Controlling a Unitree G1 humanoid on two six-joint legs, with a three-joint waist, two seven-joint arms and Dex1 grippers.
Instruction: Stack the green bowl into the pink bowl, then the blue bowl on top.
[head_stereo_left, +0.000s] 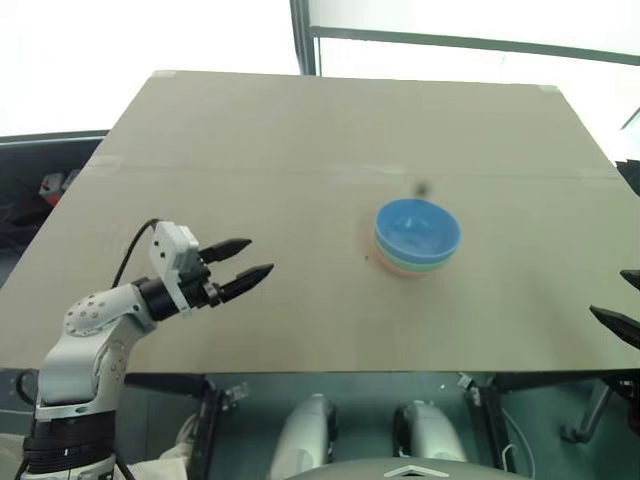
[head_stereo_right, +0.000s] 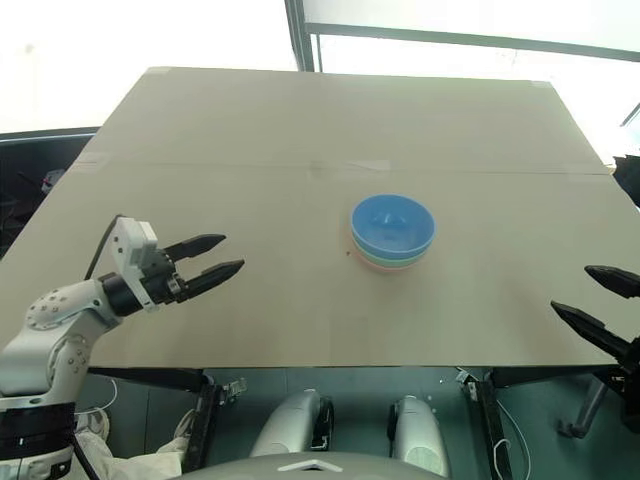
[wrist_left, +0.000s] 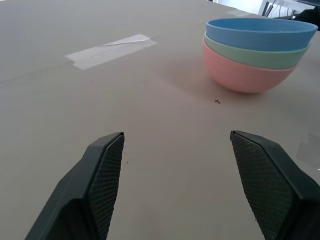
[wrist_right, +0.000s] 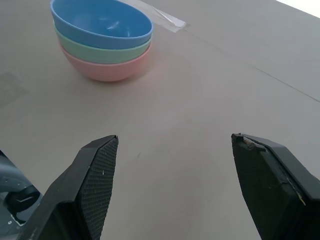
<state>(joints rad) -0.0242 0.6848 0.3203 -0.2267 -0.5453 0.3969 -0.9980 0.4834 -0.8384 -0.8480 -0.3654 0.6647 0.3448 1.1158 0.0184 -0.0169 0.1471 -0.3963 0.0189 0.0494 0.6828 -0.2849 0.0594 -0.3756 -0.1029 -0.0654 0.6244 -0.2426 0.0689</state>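
Three bowls stand nested in one stack on the table, right of centre. The pink bowl (wrist_left: 245, 75) is at the bottom, the green bowl (wrist_left: 255, 54) sits inside it, and the blue bowl (head_stereo_left: 417, 228) is on top. My left gripper (head_stereo_left: 240, 268) hovers open and empty over the table's left front part, well left of the stack. Near the right front edge, my right gripper (head_stereo_right: 595, 296) is open too, holding nothing, off to the right of the bowls.
The beige table (head_stereo_left: 300, 150) has a strip of clear tape (wrist_left: 107, 50) along a seam running across its middle. A small dark speck (head_stereo_left: 423, 186) lies just left of the stack. Dark clutter sits beyond the table's left edge.
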